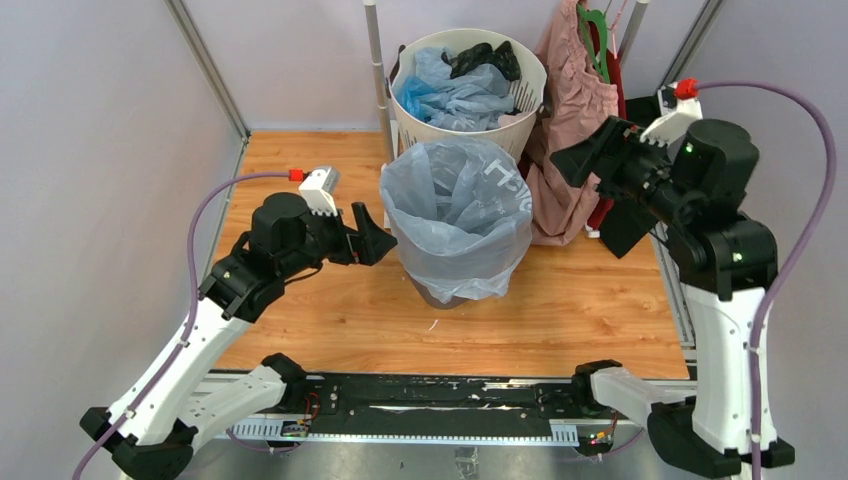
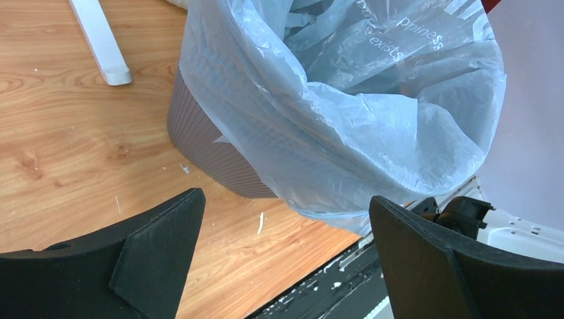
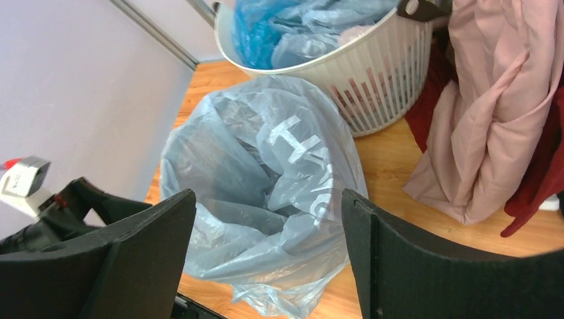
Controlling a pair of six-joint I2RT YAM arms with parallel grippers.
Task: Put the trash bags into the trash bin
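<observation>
The trash bin (image 1: pixel 441 292) stands mid-floor, its ribbed dark grey wall (image 2: pixel 206 143) showing only below a large pale blue see-through trash bag (image 1: pixel 455 210) that hangs inside it and folds over its rim. White lettering marks the bag (image 3: pixel 266 166). More blue trash bags (image 1: pixel 452 96) lie in the white basket behind. My left gripper (image 1: pixel 377 240) is open just left of the bin, nothing between its fingers (image 2: pixel 286 199). Raised to the right of the bin, my right gripper (image 1: pixel 598 192) is open and empty, looking down on the bag (image 3: pixel 267 196).
A round white slotted basket (image 1: pixel 520 125) stands behind the bin and also holds black bags (image 1: pixel 485 58). A pink garment (image 1: pixel 575 120) with red cloth behind it hangs at the back right. A white pole (image 1: pixel 378 70) rises behind the bin. The wooden floor (image 1: pixel 580 310) ends at a black rail.
</observation>
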